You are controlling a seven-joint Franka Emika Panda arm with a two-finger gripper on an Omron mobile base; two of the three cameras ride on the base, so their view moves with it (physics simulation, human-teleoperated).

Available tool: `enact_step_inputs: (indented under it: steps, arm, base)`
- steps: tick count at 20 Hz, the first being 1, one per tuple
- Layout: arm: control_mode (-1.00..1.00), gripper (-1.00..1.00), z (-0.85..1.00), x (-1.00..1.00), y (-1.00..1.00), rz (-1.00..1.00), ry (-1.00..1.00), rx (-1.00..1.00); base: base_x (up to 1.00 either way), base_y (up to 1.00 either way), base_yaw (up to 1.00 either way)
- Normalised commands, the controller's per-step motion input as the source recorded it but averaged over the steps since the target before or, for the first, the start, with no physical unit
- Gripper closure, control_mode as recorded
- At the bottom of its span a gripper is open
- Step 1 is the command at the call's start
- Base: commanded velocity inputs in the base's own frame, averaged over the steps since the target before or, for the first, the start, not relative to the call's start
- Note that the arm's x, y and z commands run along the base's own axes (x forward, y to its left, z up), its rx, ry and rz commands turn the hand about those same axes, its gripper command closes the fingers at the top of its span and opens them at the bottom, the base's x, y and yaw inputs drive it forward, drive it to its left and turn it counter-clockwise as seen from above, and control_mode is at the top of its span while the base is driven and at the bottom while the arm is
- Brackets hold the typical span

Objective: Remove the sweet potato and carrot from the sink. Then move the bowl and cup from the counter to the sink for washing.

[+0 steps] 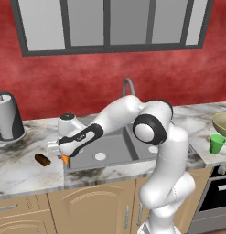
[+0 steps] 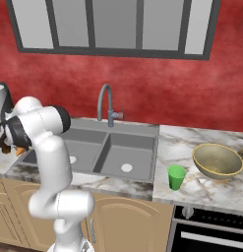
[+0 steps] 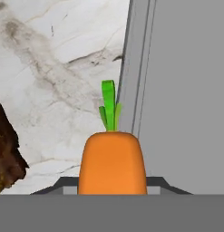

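Note:
My gripper is shut on the carrot, holding it just over the left rim of the sink. In the hand view the orange carrot points its green top away, astride the line between the grey sink rim and the marble counter. The dark brown sweet potato lies on the counter left of the sink, and also at the hand view's left edge as a sweet potato. The bowl and green cup stand on the counter right of the sink.
A paper towel roll stands at the back left of the counter. The curved faucet rises behind the basins. An oven sits below the right counter. The red wall and a window close off the back.

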Motion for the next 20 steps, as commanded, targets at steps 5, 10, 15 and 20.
enact_step_inputs:
  steps: [5,10,15,20]
  arm:
    - [-1.0,1.0,0.0,-0.02,0.45,0.01,0.01,0.0]
    - [-1.0,1.0,0.01,-0.03,0.41,0.04,0.0,0.0]
    - [-1.0,1.0,0.08,-0.16,0.24,0.0,0.0,-0.02]
    - [-1.0,1.0,0.14,-0.17,0.09,0.0,0.0,-0.08]
  base:
    - [0.0,0.0,0.0]
    - [0.0,0.0,0.0]
    - [0.0,0.0,0.0]
    - [0.0,0.0,0.0]
